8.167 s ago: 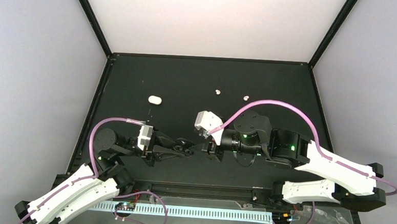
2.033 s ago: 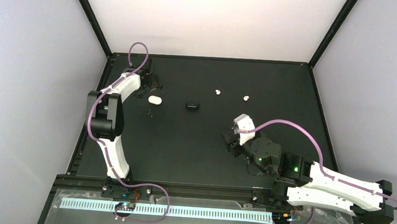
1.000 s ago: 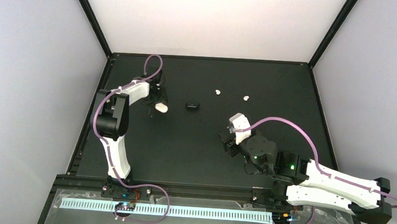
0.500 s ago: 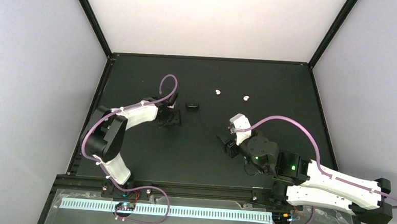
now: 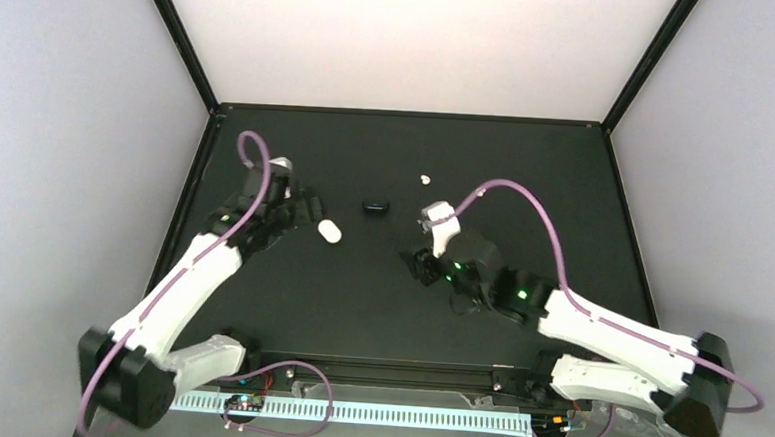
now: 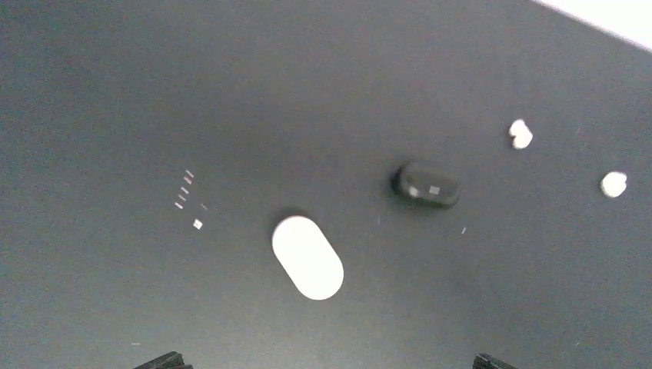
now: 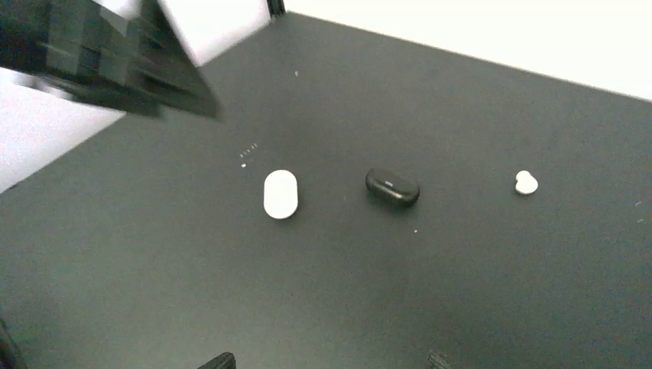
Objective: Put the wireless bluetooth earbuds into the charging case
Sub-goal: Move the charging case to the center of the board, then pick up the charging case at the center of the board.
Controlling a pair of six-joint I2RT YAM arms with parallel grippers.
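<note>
A white oval charging case [image 5: 330, 232] [image 6: 307, 257] [image 7: 280, 194] lies shut on the black table, with a black case [image 5: 375, 206] [image 6: 427, 185] [image 7: 393, 187] shut just beyond it. One white earbud [image 5: 426, 179] [image 6: 520, 134] [image 7: 526, 183] lies further back, and a second white earbud [image 6: 613, 184] shows only in the left wrist view. My left gripper [image 5: 307, 214] [image 6: 327, 363] is open just left of the white case and not touching it. My right gripper [image 5: 416, 263] [image 7: 329, 360] is open and empty, right of both cases.
The table [image 5: 527, 156] is matt black with a raised black frame and pale walls around it. The right arm's purple cable [image 5: 510, 190] arcs over the back right area. Small white marks [image 6: 187, 200] sit left of the white case.
The left arm brought the white case from the back left toward the middle, set it down and opened its jaws wide. The right arm moved forward and left toward the cases.
</note>
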